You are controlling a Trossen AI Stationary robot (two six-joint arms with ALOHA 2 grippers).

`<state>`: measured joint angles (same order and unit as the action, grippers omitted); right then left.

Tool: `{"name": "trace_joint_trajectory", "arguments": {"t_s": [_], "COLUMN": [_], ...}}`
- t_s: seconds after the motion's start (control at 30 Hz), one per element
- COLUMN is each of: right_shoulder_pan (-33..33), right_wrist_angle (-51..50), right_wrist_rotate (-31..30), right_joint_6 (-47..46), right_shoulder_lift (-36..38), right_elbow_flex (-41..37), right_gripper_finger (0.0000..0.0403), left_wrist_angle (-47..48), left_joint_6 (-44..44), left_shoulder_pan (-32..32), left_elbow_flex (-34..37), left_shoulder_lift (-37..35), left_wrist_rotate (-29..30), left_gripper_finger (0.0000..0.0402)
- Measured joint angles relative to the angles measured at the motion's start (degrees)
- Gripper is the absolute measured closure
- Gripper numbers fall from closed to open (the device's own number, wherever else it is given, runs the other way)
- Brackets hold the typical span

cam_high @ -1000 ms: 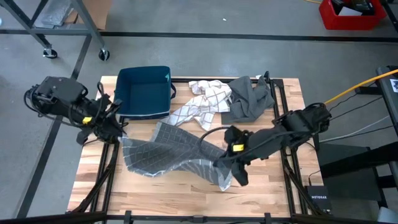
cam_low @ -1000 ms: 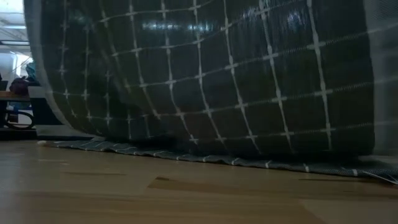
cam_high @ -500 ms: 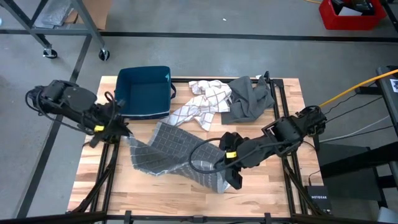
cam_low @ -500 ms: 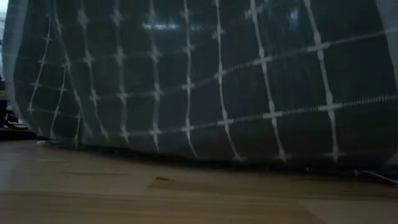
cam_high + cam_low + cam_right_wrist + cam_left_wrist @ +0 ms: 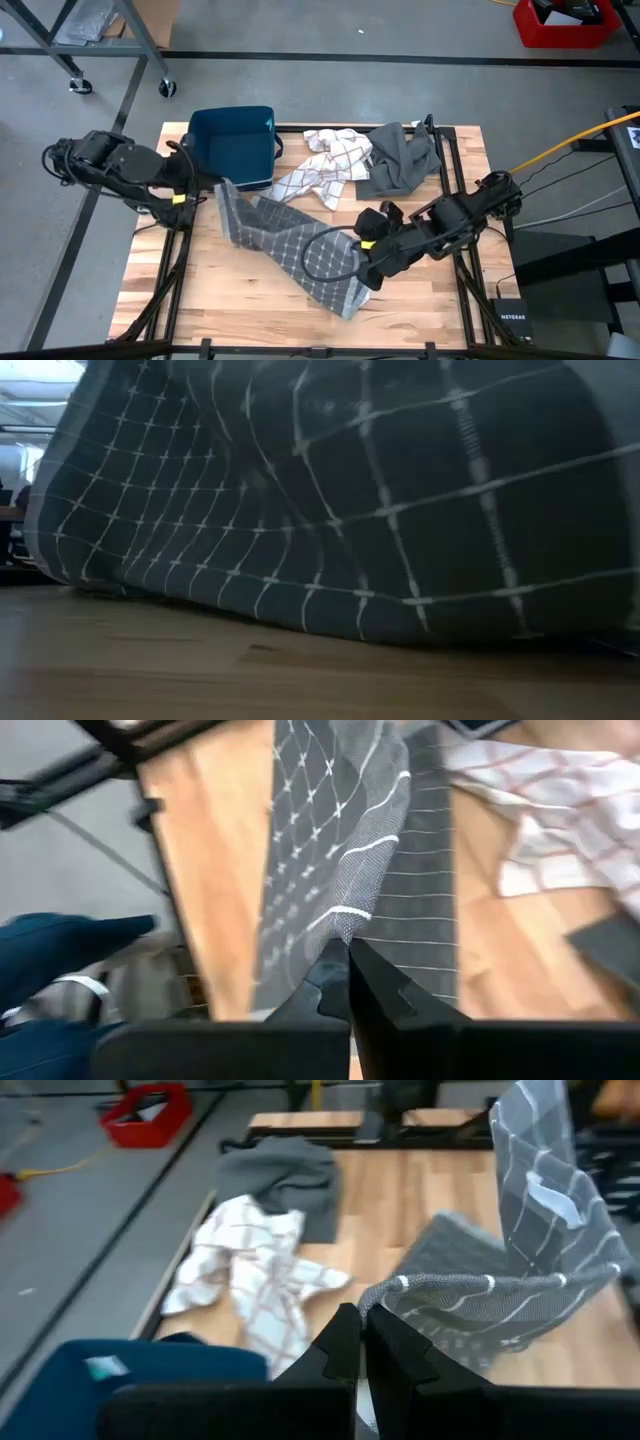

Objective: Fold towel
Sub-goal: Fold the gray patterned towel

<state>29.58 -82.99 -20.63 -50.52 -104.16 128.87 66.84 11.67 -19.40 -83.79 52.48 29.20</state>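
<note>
Both arms hold the grey checked towel (image 5: 290, 245) stretched over the table (image 5: 200, 300).
High view: left gripper (image 5: 205, 190) and right gripper (image 5: 368, 262) each clamp a corner. Low view: cloth sags onto wood. Wrist views: thin pinches — an uneven pull could slip a corner, or snag the white towel (image 5: 325, 165).

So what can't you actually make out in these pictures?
- Low view: the grey checked towel fills the picture, hiding both arms and the rest of the table.
- High view: the left gripper and right gripper hide parts of the towel.
- Left wrist view: the blue bin is cut off by the edge.
</note>
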Motion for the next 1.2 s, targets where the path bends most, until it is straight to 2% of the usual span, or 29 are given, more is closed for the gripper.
{"name": "trace_joint_trajectory", "arguments": {"t_s": [0.4, 0.57, 0.73, 0.9, 1.2], "right_shoulder_pan": [0.00, 0.00, 0.00, 0.00, -2.55], "right_wrist_angle": [-6.85, -7.00, -7.01, -7.01, -7.03], "right_wrist_rotate": [-4.14, -4.03, -0.19, 6.10, -1.70], "right_joint_6": [-6.17, -6.32, -6.26, -6.23, -6.17], "right_shoulder_lift": [0.00, 0.00, 0.00, 0.00, 0.00], "right_elbow_flex": [-9.39, -12.08, -12.38, -12.38, -12.38], "right_gripper_finger": [0.0403, 0.0403, 0.0403, 0.0403, 0.0403], "left_wrist_angle": [6.69, 6.70, 6.65, 6.63, 5.69], "left_joint_6": [1.39, 0.83, -3.09, -8.13, -14.08], "left_shoulder_pan": [0.08, 2.56, 6.45, 8.30, 11.21], "left_elbow_flex": [0.02, 0.02, 0.02, 0.02, 0.02], "left_shoulder_lift": [6.95, 10.26, 14.29, 19.13, 25.56], "left_wrist_rotate": [15.96, 21.62, 21.81, 17.26, 17.47], "left_gripper_finger": [0.0401, 0.0401, 0.0401, 0.0401, 0.0401]}}
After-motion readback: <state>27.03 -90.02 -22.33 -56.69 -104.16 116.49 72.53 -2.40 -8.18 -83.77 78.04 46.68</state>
